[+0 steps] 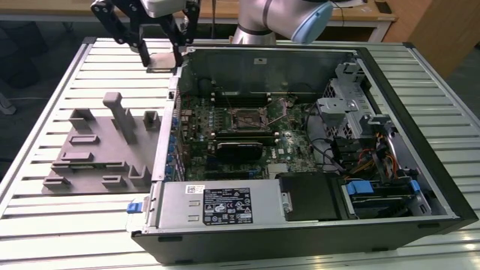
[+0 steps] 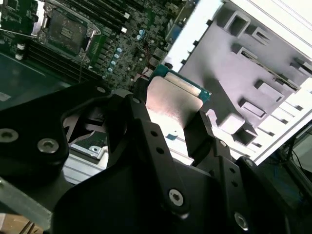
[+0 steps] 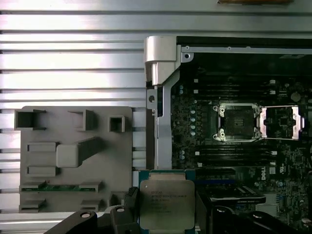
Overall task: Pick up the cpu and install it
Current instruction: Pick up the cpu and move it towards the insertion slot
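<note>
My gripper [image 1: 161, 58] hangs above the slatted table, just outside the computer case's far corner on the exterior view's left. It is shut on the cpu [image 1: 159, 62], a flat square chip with a silvery top plate. In both wrist views the cpu [image 3: 167, 204] [image 2: 173, 100] sits between the black fingers [image 2: 207, 134], held by two opposite edges, its green rim showing. The empty cpu socket [image 1: 248, 118] [image 3: 239, 122] [image 2: 66, 27] lies on the motherboard with its metal load plate [image 3: 282, 122] swung open.
A grey plastic fixture tray [image 1: 90, 146] [image 3: 73, 156] lies on the table [image 1: 45, 225] beside the open case [image 1: 420, 140]. Inside the case are a black heatsink block [image 1: 240, 149], a power supply [image 1: 217, 205], drive cages and cables [image 1: 360, 157].
</note>
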Tool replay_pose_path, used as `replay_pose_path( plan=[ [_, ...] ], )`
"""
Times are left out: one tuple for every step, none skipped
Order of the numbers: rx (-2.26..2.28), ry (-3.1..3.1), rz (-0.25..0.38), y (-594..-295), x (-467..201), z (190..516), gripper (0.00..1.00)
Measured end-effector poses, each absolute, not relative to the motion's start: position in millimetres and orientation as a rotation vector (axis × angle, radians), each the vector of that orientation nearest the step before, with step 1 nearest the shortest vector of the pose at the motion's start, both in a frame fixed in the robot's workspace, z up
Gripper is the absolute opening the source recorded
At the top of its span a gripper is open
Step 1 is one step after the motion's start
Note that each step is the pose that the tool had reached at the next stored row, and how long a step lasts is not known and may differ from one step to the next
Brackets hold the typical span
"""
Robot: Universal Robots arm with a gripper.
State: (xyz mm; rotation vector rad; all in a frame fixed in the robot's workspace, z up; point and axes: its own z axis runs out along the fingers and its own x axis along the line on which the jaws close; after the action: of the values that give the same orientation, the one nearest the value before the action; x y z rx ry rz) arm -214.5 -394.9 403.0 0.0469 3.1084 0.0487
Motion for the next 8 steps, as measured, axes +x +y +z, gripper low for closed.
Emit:
replay_pose_path(
  plan=[
    [0.047,3.108,0.049,-394.9,-212.0,403.0,0.54],
    [0.047,3.108,0.049,-394.9,-209.1,403.0,0.54],
    [0.047,3.108,0.049,-394.9,-206.3,403.1,0.54],
    [0.047,3.108,0.049,-394.9,-203.7,403.0,0.54],
    [0.047,3.108,0.049,-394.9,-201.1,403.0,0.54],
    [0.047,3.108,0.049,-394.9,-198.4,403.0,0.54],
    [0.047,3.108,0.049,-394.9,-195.8,403.0,0.54],
    [0.047,3.108,0.049,-394.9,-193.1,403.0,0.54]
  ],
)
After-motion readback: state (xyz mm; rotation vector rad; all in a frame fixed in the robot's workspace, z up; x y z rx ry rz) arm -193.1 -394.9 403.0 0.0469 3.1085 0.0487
